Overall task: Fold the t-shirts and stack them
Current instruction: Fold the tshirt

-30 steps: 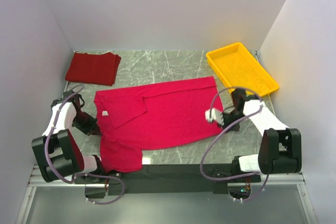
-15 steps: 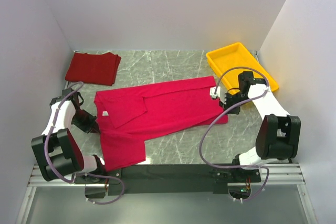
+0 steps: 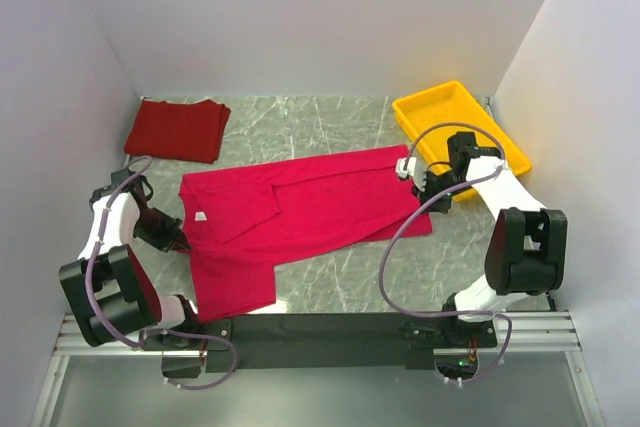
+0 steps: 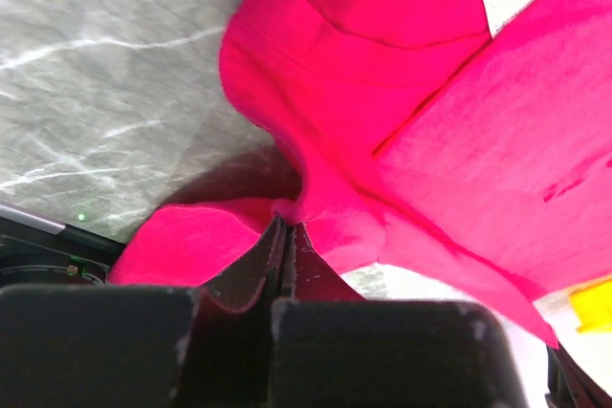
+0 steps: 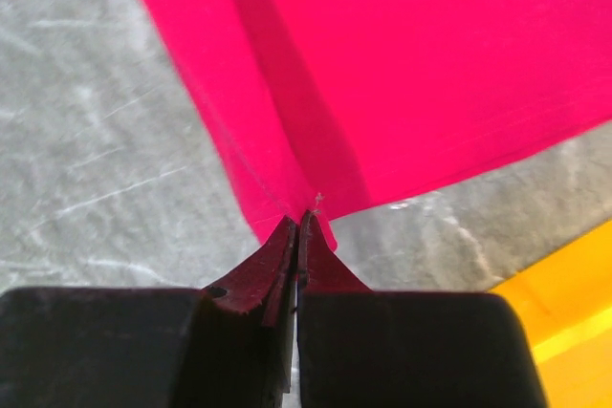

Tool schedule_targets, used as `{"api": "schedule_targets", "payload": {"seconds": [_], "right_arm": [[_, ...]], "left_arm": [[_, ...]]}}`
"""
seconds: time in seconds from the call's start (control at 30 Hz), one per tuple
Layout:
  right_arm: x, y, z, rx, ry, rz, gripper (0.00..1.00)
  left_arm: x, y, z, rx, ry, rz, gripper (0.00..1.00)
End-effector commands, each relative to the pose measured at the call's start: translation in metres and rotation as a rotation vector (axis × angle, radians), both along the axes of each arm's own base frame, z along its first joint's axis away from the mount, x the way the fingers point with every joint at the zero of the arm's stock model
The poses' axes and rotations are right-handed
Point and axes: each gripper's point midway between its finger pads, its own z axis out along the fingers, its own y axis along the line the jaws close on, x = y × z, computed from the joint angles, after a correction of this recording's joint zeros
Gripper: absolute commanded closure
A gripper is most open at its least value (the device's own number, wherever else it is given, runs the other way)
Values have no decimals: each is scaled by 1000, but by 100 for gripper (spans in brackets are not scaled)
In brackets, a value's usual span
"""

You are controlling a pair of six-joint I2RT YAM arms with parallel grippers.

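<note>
left pincer (image 4: 285, 228) and right pincer (image 5: 298, 220) are each clamped fully closed on an edge of the crimson shirt (image 3: 310, 212), which lies spread mid-surface (image 3: 330, 122). the maroon shirt (image 3: 178, 130) sits folded at far left. lift both edges level and together so the fold lands straight.

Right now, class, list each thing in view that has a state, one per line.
crimson t-shirt: spread out, partly folded, pinched at both ends
maroon t-shirt: folded, lying at the far left
yellow tray: lying flat, far right
left hand: shut on the crimson t-shirt's edge
right hand: shut on the crimson t-shirt's corner
</note>
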Motion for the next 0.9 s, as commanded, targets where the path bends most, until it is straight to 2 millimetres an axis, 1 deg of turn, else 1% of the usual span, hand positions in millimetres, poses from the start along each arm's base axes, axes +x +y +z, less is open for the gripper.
{"api": "schedule_targets", "payload": {"seconds": [0.0, 0.07, 0.17, 0.37, 0.5, 0.63, 0.87], "right_arm": [[37, 0, 15, 6, -100, -66, 100], [41, 0, 14, 8, -100, -84, 100], [53, 0, 15, 7, -117, -102, 100], [66, 1, 11, 11, -112, -121, 100], [71, 2, 7, 11, -103, -129, 100], [75, 4, 2, 9, -95, -134, 100], [84, 6, 1, 13, -101, -160, 100]], "left_arm": [[0, 12, 7, 45, -19, 58, 99], [1, 14, 9, 51, -25, 70, 99], [4, 17, 9, 49, -37, 85, 100], [10, 14, 6, 22, -63, 95, 99], [16, 13, 4, 2, -81, 94, 99], [19, 12, -4, -20, -65, 95, 99], [26, 18, -9, -14, -64, 91, 99]]}}
